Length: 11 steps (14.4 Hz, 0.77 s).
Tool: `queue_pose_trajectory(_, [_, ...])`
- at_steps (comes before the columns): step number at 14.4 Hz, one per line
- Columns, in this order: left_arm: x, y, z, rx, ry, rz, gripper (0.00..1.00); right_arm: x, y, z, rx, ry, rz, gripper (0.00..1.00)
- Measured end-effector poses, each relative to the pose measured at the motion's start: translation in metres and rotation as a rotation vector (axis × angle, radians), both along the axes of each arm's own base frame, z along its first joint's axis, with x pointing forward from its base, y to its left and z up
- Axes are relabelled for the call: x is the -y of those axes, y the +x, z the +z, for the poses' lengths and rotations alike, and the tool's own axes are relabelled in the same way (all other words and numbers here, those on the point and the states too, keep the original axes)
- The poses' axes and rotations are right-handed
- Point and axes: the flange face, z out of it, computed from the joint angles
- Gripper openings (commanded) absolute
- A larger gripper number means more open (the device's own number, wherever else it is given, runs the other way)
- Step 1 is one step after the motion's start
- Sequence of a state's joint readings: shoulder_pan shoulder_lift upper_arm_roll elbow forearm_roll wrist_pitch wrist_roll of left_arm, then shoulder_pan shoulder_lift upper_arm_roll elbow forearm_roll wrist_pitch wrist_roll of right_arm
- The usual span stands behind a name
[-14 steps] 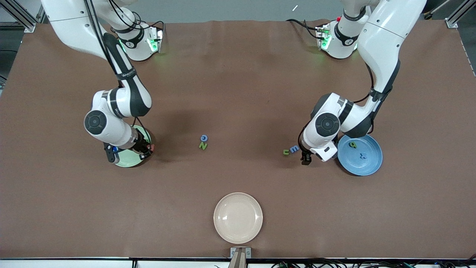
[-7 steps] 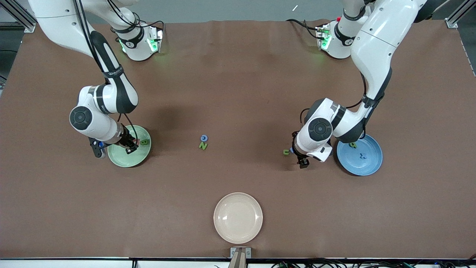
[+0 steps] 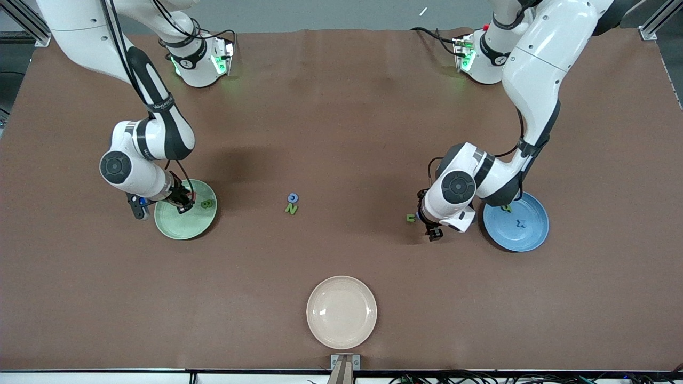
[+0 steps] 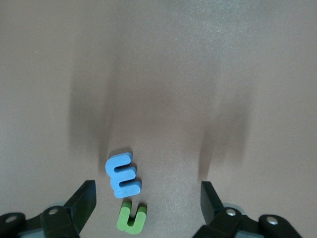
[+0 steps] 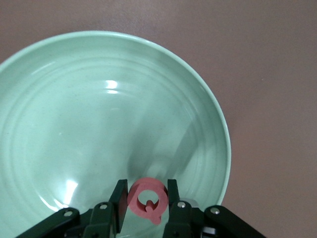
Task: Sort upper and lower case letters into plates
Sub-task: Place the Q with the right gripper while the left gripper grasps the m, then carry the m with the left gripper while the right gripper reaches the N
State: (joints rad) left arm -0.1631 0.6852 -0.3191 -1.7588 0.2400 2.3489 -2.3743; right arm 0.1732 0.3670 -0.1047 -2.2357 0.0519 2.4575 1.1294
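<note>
My right gripper (image 3: pixel 182 206) hangs low over the pale green plate (image 3: pixel 184 228), shut on the pink-red Q (image 5: pixel 147 198). Its fingers (image 5: pixel 119 204) pinch the Q's sides above the plate's bowl (image 5: pixel 99 124). A green B (image 3: pixel 206 203) lies in that plate. My left gripper (image 4: pixel 147 197) is open, low over the blue m (image 4: pixel 124 174) and green u (image 4: pixel 132 218), which lie on the mat between its fingers. In the front view only the u (image 3: pixel 410 217) shows beside the left gripper (image 3: pixel 428 216). The blue plate (image 3: pixel 528 238) holds a green q (image 3: pixel 506 208) and a blue x (image 3: pixel 521 224).
A blue G (image 3: pixel 292 198) and green N (image 3: pixel 291 209) lie together mid-table. A cream-beige plate (image 3: pixel 341 312) with nothing in it sits near the table's front edge. Brown mat covers the table.
My right gripper carried the Q from the plate's rim to over its bowl, uncovering the B. My left gripper shifted only slightly over the m and u.
</note>
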Motion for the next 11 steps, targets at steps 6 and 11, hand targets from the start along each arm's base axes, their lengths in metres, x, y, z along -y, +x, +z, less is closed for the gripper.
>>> queue_pose_trajectory(6, [0.005, -0.004, -0.007, -0.011, 0.003, -0.004, 0.88, 0.000, -0.003, -0.002, -0.005, 0.000, 0.001, 1.00])
queue_pose_trajectory(11, [0.004, -0.006, -0.014, -0.020, 0.007, -0.007, 0.76, -0.001, 0.001, 0.004, 0.004, 0.002, 0.001, 1.00])
